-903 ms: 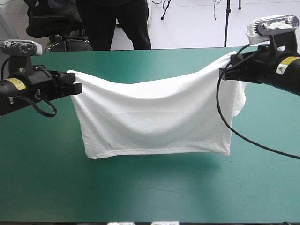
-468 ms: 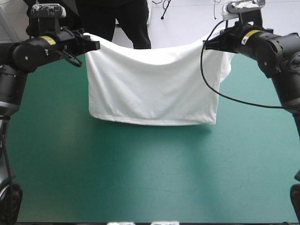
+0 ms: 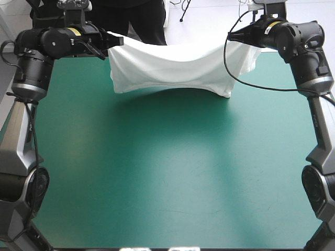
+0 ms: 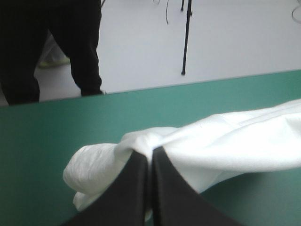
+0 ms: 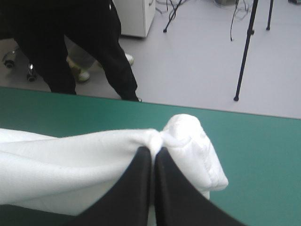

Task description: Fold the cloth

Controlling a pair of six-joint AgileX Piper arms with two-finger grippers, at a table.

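Note:
The white T-shirt (image 3: 172, 65) hangs stretched between both grippers near the table's far edge, sagging in the middle, its lower hem just above or touching the teal-green cover. My left gripper (image 3: 118, 40) is shut on its left corner, and my right gripper (image 3: 233, 36) is shut on its right corner. In the left wrist view the black fingers (image 4: 136, 181) meet in an arch, pinching the T-shirt (image 4: 225, 141), which bunches beside them. The right wrist view shows the fingers (image 5: 164, 183) pinching the T-shirt (image 5: 70, 169) the same way, with a rolled fold ahead.
The teal-green cover (image 3: 167, 172) stretches bare from the T-shirt to the near edge. The table's far edge (image 4: 197, 81) runs just beyond the cloth.
Both arms have carried the T-shirt away toward the far edge. It hung lower and longer before; now it looks shorter and sits close to the far edge.

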